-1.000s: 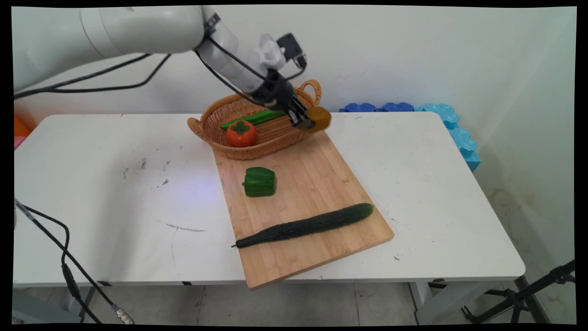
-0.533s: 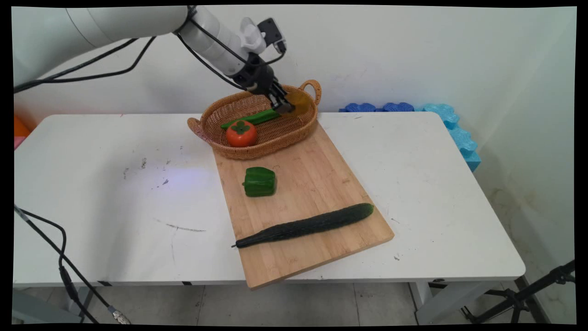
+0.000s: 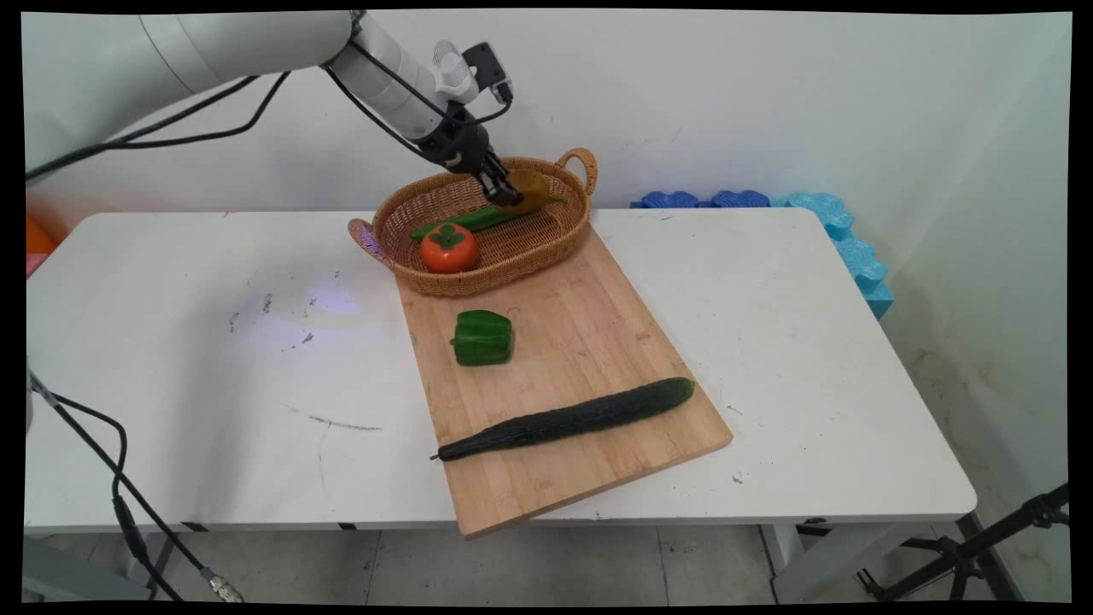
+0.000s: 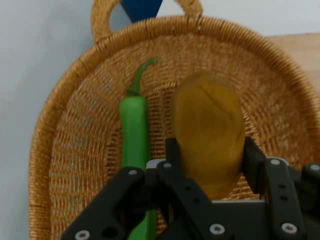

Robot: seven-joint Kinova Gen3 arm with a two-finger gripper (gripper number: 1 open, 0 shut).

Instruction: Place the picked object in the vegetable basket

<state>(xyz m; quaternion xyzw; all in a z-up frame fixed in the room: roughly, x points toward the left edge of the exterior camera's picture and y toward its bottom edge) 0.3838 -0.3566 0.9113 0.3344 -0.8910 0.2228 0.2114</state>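
Jaws clamped on yellow-brown oval potato (image 4: 209, 131), one finger on each side, as you see in hand view. Black two-finger gripper (image 3: 502, 193) hangs inside woven wicker basket (image 3: 401, 265) at back of bamboo cutting board (image 3: 589, 342), potato above basket floor, just beside long green chilli pepper (image 4: 135, 130). Orange persimmon (image 3: 448, 248) sits at basket's near side. Green bell pepper (image 3: 482, 337) and dark cucumber (image 3: 564, 418) lie on board, well apart. Potato looks firm, smooth, rounded; you judge it could slip, so grip across middle suits.

We find a robot test lab: bare wall (image 3: 768, 94), scuffed white tabletop (image 3: 213, 359), loose cables (image 3: 102, 461), tripod leg (image 3: 1008, 530), blue foam (image 3: 820, 222).
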